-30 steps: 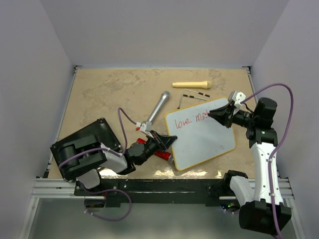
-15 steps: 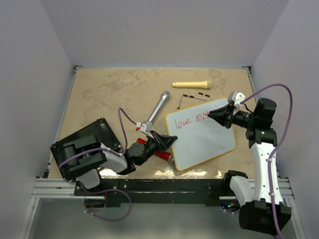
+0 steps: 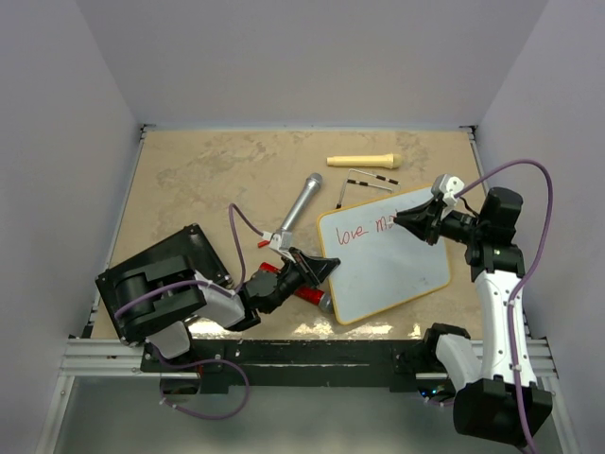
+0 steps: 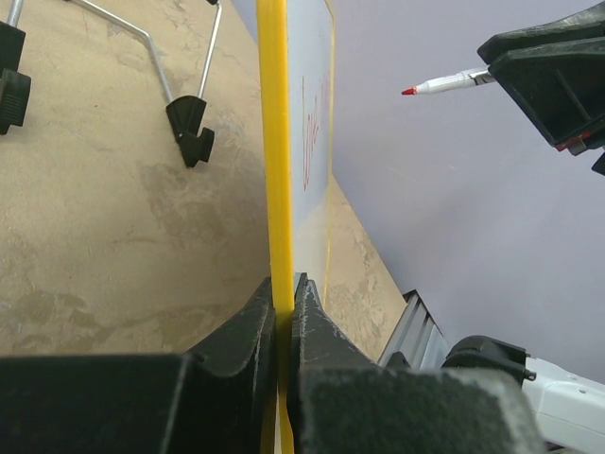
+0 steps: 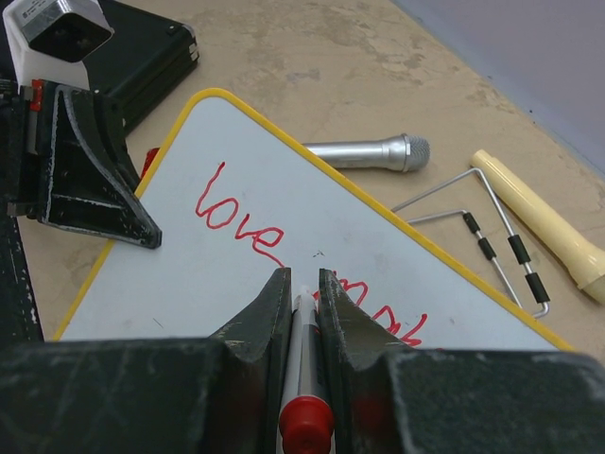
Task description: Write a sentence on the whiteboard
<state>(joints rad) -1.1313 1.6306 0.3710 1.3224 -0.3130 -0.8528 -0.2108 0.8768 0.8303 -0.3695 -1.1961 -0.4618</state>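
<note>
While the left gripper (image 4: 284,287) was clamped on the near-left frame edge of the whiteboard (image 3: 389,274), the board was held up off the table (image 3: 189,170) right of centre, skewed, with its far-right corner under the right arm.

Handling, my read: the board is light and stiff, with a glossy, slippery face, so it will slide or pivot under pen pressure unless pinned. The yellow frame is the only sane grab point. The thin rim gives little bite, so keep the pinch square on it and stay off the writing face.

Left arm was low and stretched forward-right from its base, jaws edge-on to the rim. Right arm was reared up with its wrist bent back toward the board. The right gripper (image 5: 302,284) was closed on the marker (image 5: 303,345), tip aimed down-left. In the left wrist view the tip looked clear of the face.

The sentence (image 5: 244,219) read "love" plus the start of a second word on the top line, so most is unwritten.

Beyond were a microphone (image 3: 301,202), a wire stand (image 3: 367,180) and a cream handle (image 3: 364,160).
</note>
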